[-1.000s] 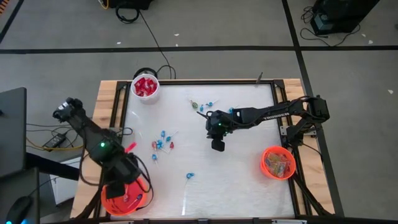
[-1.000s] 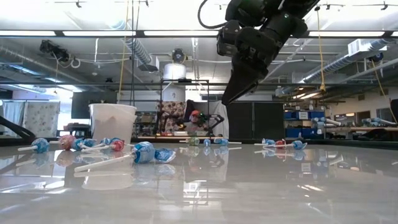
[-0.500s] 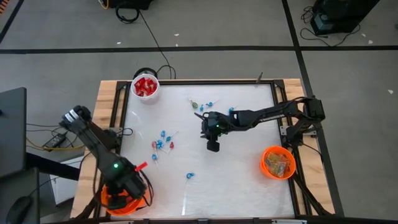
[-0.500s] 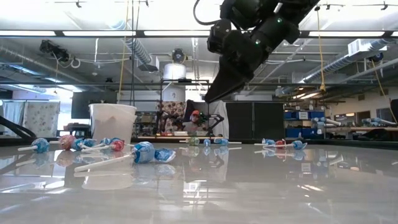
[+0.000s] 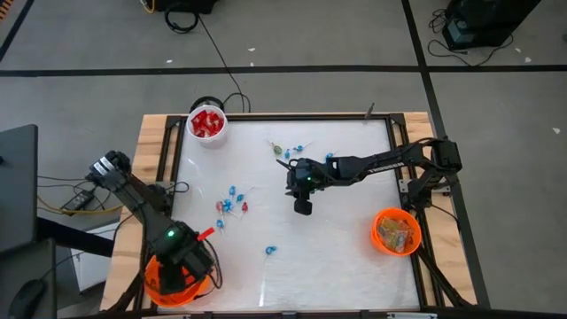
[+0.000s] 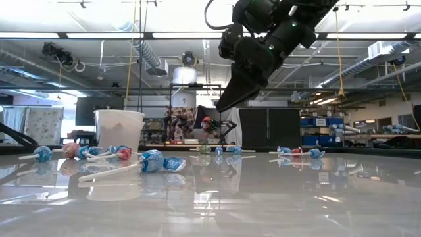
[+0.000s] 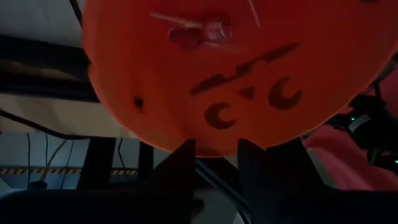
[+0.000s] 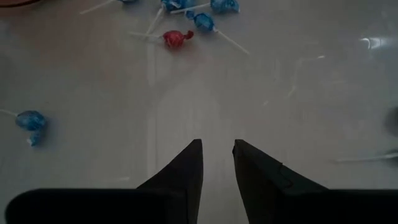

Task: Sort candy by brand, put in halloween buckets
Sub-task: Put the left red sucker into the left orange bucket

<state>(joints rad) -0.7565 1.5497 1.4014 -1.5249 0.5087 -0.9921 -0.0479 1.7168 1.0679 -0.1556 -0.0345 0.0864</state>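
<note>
Orange bucket [image 5: 168, 282] under my left pincer [image 7: 214, 149], fingers slightly parted, empty, lollipop already inside. Right pincer [image 5: 303, 206] hovers mid-worktop [image 5: 354, 248], narrow gap, empty. Lollipops [image 5: 232, 204] mostly close together to its left: light, slippery wrappers, so I'd pinch the wrapped head, not the thin stick.

A pale, glossy white desk [image 5: 337, 248] with a light wooden frame [image 5: 151, 146] spreads beneath the right gripper [image 5: 303, 208]. A black cable [image 5: 217, 53] trails across the grey floor [image 5: 310, 35] well beyond it. A dark monitor edge [image 5: 18, 190] stands far off, past the left gripper [image 5: 190, 270].
</note>
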